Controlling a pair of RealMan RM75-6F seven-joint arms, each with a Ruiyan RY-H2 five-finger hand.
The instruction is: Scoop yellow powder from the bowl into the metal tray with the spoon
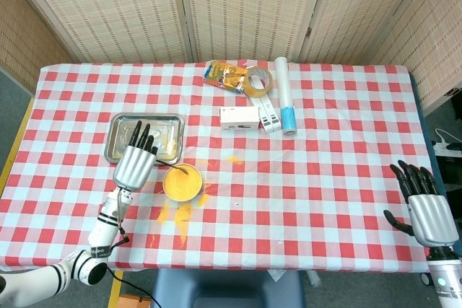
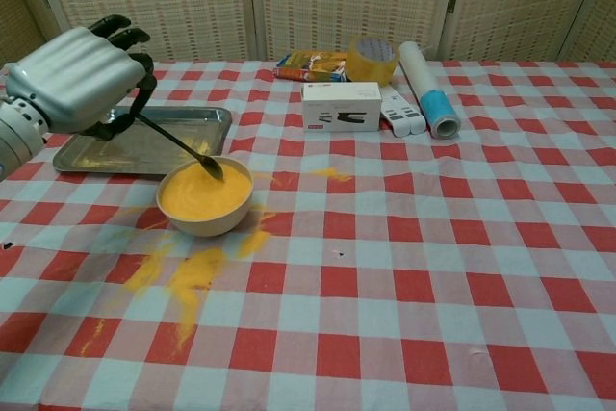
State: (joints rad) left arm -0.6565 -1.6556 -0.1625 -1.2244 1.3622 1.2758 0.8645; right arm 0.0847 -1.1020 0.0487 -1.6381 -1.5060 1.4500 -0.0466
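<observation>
A cream bowl [image 2: 205, 201] [image 1: 182, 182] full of yellow powder sits left of centre. My left hand [image 2: 81, 82] [image 1: 136, 163] hovers just left of it and grips a dark spoon [image 2: 180, 147] by the handle. The spoon slants down with its tip in the powder at the bowl's far side. Behind the bowl lies the metal tray [image 2: 144, 142] [image 1: 145, 137] with a little yellow powder in it. My right hand [image 1: 424, 206] hovers open at the table's near right corner, seen only in the head view.
Yellow powder is spilled on the checked cloth [image 2: 189, 275] in front of the bowl and in a small patch [image 2: 327, 174] to its right. At the back stand a white box [image 2: 341, 107], a tape roll [image 2: 372, 59], a paper roll [image 2: 428, 100] and an orange packet [image 2: 310, 65].
</observation>
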